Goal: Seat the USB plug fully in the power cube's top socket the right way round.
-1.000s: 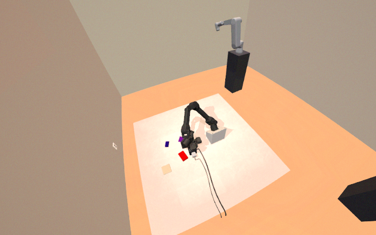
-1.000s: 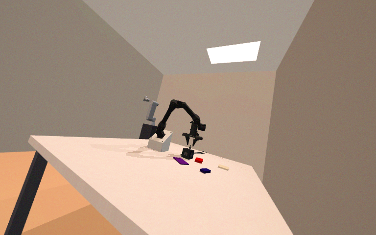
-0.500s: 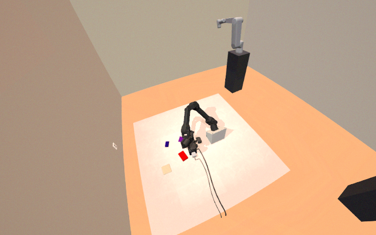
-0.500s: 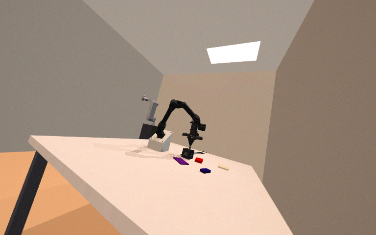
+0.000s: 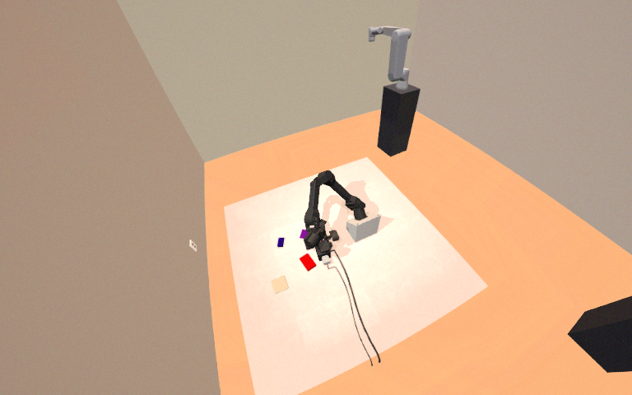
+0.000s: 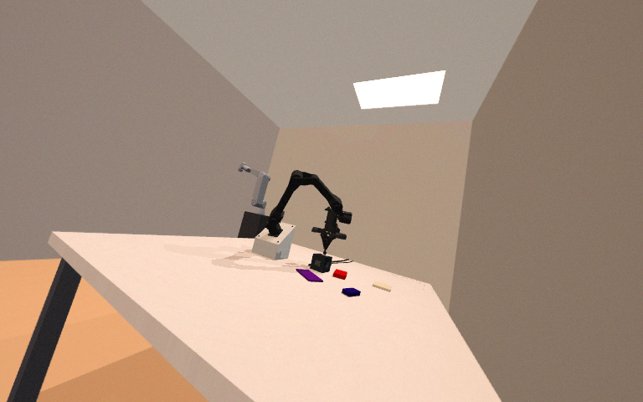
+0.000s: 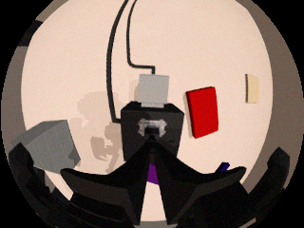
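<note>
The black power cube [image 6: 321,263] [image 7: 171,119] stands on the table, its top facing up toward the wrist camera. My gripper [image 6: 324,252] [image 7: 152,146] points straight down over the cube's top, with its fingertips close together. It is shut on the small dark USB plug [image 7: 152,131], which stands at the socket on the cube's top. A pale, shiny outline shows around the plug. The fingertips hide part of the plug, so its depth and which way round it sits cannot be told. In the top view the arm hides most of the cube.
A light grey block [image 5: 326,261] [image 7: 153,88] adjoins the cube, with two dark cables running off. A red block [image 5: 308,262] [image 6: 339,274] [image 7: 203,113], purple slab [image 5: 304,234] [image 6: 309,275], blue block [image 5: 281,242] [image 6: 351,292] and beige slab [image 5: 280,284] [image 6: 382,286] [image 7: 252,88] lie nearby.
</note>
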Tool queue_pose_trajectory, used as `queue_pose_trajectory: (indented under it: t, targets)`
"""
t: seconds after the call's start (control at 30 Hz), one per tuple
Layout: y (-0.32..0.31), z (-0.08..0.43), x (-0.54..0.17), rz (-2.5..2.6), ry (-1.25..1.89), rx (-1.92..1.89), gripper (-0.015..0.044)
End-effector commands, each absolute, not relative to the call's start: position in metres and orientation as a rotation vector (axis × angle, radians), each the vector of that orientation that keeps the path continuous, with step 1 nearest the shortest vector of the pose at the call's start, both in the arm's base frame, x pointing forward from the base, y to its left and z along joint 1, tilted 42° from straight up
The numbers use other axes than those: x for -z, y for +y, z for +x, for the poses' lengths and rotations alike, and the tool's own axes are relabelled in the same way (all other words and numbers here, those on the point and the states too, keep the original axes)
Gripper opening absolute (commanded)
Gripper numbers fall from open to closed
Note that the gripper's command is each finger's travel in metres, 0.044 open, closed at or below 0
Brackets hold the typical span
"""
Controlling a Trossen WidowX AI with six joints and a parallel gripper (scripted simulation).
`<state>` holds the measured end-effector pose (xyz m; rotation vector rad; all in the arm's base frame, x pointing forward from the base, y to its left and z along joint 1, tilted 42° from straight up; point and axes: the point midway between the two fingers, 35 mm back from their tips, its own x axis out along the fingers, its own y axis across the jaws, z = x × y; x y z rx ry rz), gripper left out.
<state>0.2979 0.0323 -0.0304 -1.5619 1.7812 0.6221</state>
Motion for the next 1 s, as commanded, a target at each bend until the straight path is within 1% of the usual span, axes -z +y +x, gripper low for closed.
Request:
queue_pose_trajectory:
  t: [0.0, 0.97]
  targets:
    - [0.034, 0.298, 0.029, -1.561, 1.781, -0.621, 0.0]
    - [0.047, 0.299, 0.014, -1.56, 1.781, -0.622, 0.0]
